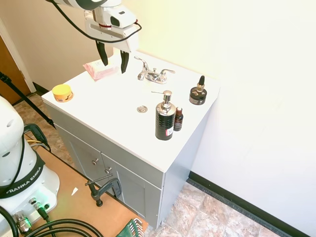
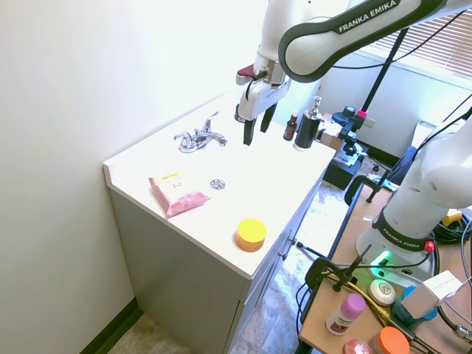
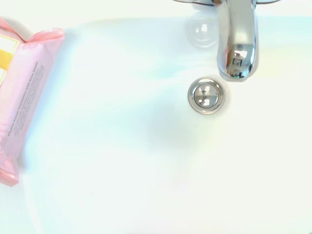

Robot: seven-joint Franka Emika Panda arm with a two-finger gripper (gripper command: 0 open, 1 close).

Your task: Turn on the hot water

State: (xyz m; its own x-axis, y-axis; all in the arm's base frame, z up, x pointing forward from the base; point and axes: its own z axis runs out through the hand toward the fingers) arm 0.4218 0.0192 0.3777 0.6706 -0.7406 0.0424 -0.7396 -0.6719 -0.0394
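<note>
The black soap dispenser (image 1: 164,117) stands near on the counter (image 1: 118,123), clear of trouble. Farther back, the pincer (image 1: 112,57) hangs open and empty above the chrome faucet (image 1: 154,74); descending off-line, it could strike the spout or catch the wrong lever.

Pink wipes pack (image 1: 100,69), yellow tin (image 1: 62,92)

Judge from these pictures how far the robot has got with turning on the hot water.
Nothing looks done yet: no water shows under the spout, and the faucet looks untouched. In hand: the gripper hangs open above the sink, beside the pink packet, holding nothing. Left: reach the left lever, grip or push it, and turn it until water flows.
</note>
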